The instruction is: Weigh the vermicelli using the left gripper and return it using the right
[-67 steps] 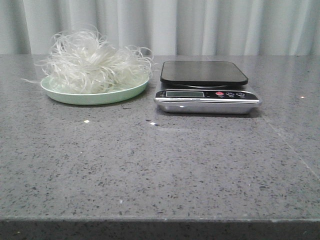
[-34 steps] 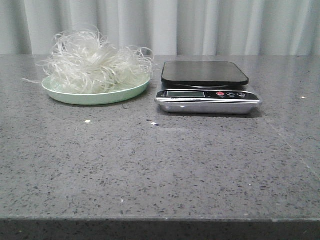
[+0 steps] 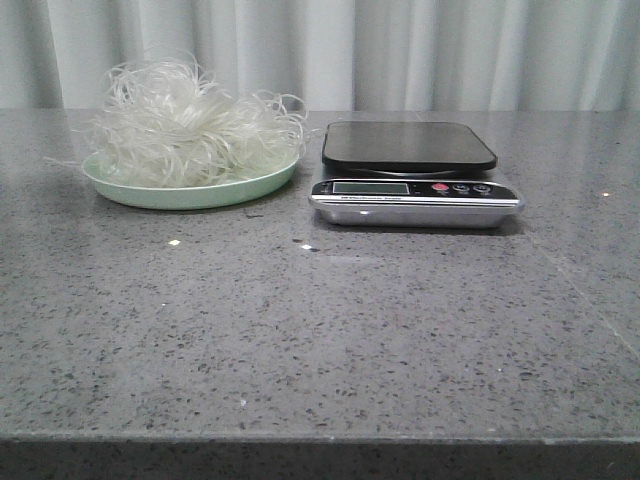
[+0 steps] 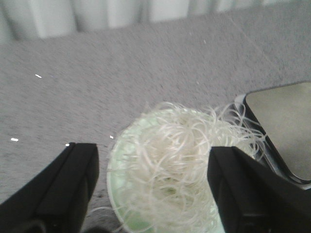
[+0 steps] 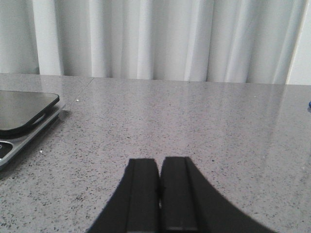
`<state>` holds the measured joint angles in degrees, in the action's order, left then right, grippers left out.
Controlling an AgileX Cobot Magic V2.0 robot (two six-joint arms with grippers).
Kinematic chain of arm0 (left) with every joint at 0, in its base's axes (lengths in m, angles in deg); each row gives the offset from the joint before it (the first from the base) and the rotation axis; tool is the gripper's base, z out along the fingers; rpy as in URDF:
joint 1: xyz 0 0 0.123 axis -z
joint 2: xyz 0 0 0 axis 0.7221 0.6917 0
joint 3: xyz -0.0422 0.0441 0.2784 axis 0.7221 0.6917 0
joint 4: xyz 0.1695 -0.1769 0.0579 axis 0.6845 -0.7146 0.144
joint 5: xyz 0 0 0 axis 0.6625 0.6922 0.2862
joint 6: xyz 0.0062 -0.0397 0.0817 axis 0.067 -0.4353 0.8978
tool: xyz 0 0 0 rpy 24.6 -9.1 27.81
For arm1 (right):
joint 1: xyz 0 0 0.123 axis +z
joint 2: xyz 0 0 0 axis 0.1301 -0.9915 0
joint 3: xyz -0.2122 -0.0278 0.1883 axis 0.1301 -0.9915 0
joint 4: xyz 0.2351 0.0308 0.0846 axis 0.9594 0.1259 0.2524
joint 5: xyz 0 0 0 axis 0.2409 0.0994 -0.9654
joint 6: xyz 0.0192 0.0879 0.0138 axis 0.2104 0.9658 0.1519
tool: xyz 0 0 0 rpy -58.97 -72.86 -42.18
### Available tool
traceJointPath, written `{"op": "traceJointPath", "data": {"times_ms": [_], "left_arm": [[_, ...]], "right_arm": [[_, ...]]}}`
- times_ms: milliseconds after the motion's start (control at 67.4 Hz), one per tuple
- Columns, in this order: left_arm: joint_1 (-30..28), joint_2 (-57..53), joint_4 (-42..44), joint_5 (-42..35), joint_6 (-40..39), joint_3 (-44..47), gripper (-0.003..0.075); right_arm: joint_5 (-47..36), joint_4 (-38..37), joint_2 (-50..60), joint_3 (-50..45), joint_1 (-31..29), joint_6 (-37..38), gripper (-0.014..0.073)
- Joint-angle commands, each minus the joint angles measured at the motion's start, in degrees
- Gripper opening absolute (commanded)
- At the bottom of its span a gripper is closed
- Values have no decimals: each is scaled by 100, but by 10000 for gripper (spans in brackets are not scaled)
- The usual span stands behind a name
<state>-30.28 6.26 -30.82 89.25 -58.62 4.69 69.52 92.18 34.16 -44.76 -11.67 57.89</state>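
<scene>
The vermicelli (image 3: 190, 125) is a fluffy white nest on a pale green plate (image 3: 150, 190) at the back left of the table. A kitchen scale (image 3: 412, 172) with a black platform stands just right of the plate. No gripper shows in the front view. In the left wrist view my left gripper (image 4: 153, 158) is open, its black fingers (image 4: 73, 174) wide apart above and on either side of the vermicelli (image 4: 180, 165) on the plate (image 4: 114, 170). In the right wrist view my right gripper (image 5: 159, 162) is shut and empty over bare table, to the right of the scale (image 5: 24, 114).
The grey speckled table (image 3: 320, 330) stretches wide toward its front edge. A white curtain (image 3: 400, 50) hangs behind the table. The scale's edge (image 4: 282, 126) also shows in the left wrist view beside the plate.
Nothing on the table has visibly moved in the front view; only a slight image shift shows. No arm has entered that view.
</scene>
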Motion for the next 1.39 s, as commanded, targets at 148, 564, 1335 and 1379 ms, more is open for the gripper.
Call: {"op": "traceJointPath", "data": {"times_ms": [148, 564, 1335, 1379], "left_arm": [[141, 875, -189, -306, 16, -472, 538], [141, 1633, -746, -299, 16, -472, 638], [141, 1837, -735, -156, 16, -472, 147], [141, 1824, -735, -156, 16, -472, 146]], "right_arm": [[-570, -34, 90, 47, -23, -41, 150], [-565, -34, 90, 47, -23, -41, 150], [-565, -34, 90, 47, -23, -41, 150], [-565, -34, 90, 47, -23, -41, 150]]}}
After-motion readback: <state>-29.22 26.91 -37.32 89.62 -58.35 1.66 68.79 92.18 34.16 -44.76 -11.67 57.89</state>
